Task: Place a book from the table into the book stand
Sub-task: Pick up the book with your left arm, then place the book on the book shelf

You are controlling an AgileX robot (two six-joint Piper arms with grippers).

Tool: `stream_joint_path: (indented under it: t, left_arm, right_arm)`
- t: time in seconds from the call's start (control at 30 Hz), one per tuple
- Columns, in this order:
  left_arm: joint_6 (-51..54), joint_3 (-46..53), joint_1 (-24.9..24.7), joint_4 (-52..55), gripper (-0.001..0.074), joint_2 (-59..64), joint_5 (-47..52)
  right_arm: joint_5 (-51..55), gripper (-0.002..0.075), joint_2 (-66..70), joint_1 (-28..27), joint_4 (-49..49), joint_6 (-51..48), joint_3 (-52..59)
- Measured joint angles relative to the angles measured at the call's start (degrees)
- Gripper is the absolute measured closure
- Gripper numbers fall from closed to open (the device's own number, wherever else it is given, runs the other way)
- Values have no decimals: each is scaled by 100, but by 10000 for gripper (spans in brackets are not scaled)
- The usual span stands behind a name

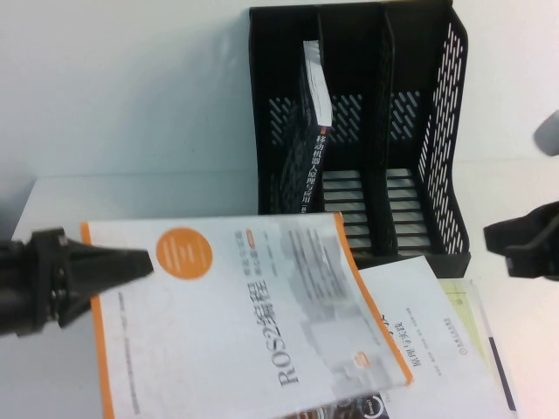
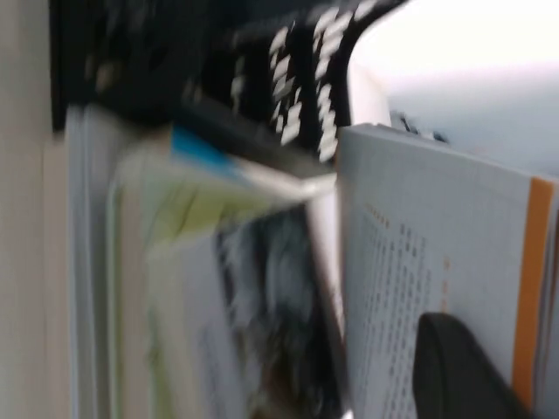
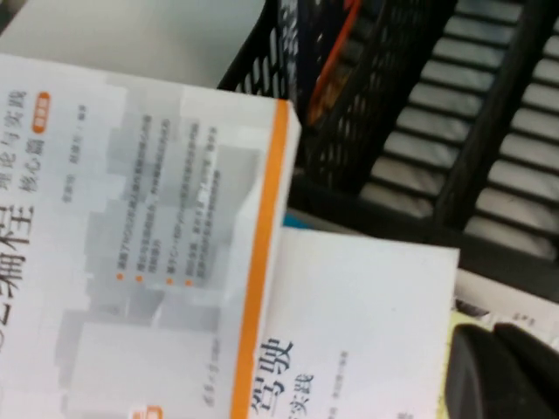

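Note:
My left gripper (image 1: 140,262) is shut on the near-left edge of a white book with an orange border and orange circle (image 1: 244,323), and holds it tilted above the table. In the left wrist view one finger (image 2: 463,371) presses on this book's cover (image 2: 410,244). The black three-slot book stand (image 1: 437,157) stands at the back, just beyond the book's far corner. A dark book (image 1: 316,148) leans in its left slot. My right gripper (image 1: 524,243) hangs shut and empty to the right of the stand. In the right wrist view its fingertips (image 3: 493,340) lie close together.
Under the lifted book lies a stack: a white book (image 1: 419,323) on a yellow-green one (image 1: 467,310), in front of the stand. The stand's middle and right slots (image 1: 402,192) hold nothing. The white table (image 1: 131,196) stretches to the left.

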Motion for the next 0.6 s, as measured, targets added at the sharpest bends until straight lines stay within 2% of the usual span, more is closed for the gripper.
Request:
stream_joint_path:
  t: [0.13, 0.23, 0.6]
  left_arm:
    - [-901, -1031, -201, 613, 633, -648, -562]
    - [-1560, -1926, -573, 1155, 633, -795, -842]
    - [-4255, -4757, -2741, 3925, 633, -413, -1957]
  right_arm:
    - [-53, 729, -662, 0, -679, 847, 0]
    - [-41, 729, -913, 0, -950, 1244, 0]
    - [372, 729, -992, 0, -1684, 2041, 0]
